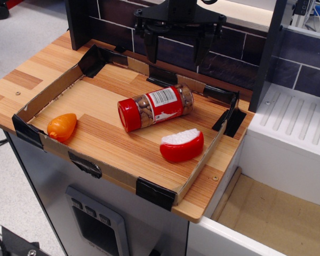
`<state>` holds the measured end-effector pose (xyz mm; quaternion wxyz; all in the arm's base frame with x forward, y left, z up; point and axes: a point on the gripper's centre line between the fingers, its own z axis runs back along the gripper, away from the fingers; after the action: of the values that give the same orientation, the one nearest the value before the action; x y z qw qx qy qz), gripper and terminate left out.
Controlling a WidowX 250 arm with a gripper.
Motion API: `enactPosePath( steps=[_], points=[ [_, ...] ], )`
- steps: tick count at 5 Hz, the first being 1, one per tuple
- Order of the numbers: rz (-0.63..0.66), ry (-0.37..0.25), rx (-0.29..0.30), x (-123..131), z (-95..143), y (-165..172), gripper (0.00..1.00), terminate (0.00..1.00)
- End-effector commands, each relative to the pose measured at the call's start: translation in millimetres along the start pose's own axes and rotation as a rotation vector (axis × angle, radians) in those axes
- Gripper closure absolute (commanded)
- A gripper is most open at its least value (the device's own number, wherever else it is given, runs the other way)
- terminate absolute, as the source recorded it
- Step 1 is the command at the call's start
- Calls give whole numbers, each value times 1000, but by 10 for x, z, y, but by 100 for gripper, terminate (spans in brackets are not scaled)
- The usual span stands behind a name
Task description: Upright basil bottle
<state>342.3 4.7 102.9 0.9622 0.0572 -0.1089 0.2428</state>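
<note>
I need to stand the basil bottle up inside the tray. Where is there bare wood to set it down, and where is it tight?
Bare wood lies in the tray between the orange toy and the basil bottle, and along the back wall under the open gripper. It is crowded on the right, where the cheese wedge sits close to the bottle.

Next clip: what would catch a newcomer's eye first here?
The basil bottle lying on its side in the middle of the cardboard-edged tray, red cap toward the front-left. The open gripper hangs above and behind it, touching nothing. A red-and-white cheese wedge sits front-right of the bottle, and an orange toy rests at the tray's left edge.
</note>
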Motion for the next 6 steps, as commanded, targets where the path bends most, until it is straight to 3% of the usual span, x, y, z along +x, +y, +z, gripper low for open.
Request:
enactPosePath(
  steps=[1, 2, 3, 5, 6],
  points=[
    [0, 0, 0, 0, 0, 0, 0, 0],
    [-254, -35, 3, 69, 123, 180, 0, 0],
    [-403, 37, 10, 141, 140, 417, 0, 0],
    [-869, 111, -17, 52, -95, 705, 0, 0],
    [-1058, 101, -110, -39, -204, 682, 0, 0]
  ],
)
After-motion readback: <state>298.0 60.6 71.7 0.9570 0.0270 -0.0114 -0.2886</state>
